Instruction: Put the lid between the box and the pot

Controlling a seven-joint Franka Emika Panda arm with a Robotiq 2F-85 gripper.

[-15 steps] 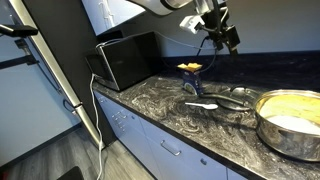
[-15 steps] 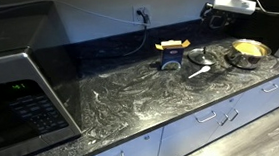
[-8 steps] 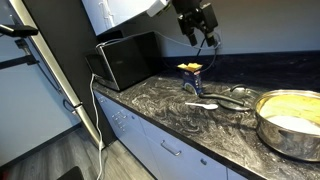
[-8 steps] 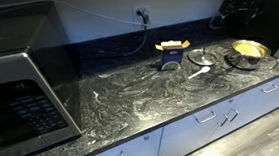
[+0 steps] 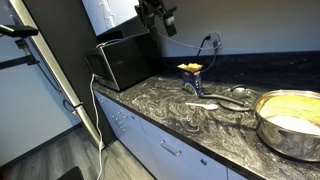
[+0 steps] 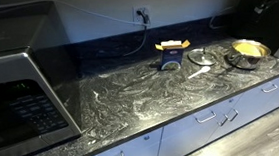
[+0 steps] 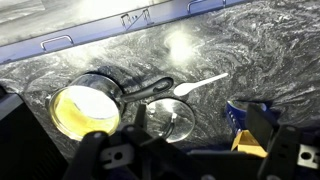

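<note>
The glass lid lies flat on the marbled counter beside the steel pot, which has a yellowish inside and a black handle. The blue box stands on the lid's other side. Both exterior views show the lid, the pot and the box. My gripper is high above the counter, away from all three. In the wrist view its fingers are apart and empty.
A white spoon lies on the counter near the lid. A large black appliance stands at the counter's end. A cable runs from a wall socket behind the box. Drawers run under the counter.
My arm has swung up and away from above the box toward the black appliance. In the first exterior view it has moved from top right to top centre. Lid, box and pot have not moved.
</note>
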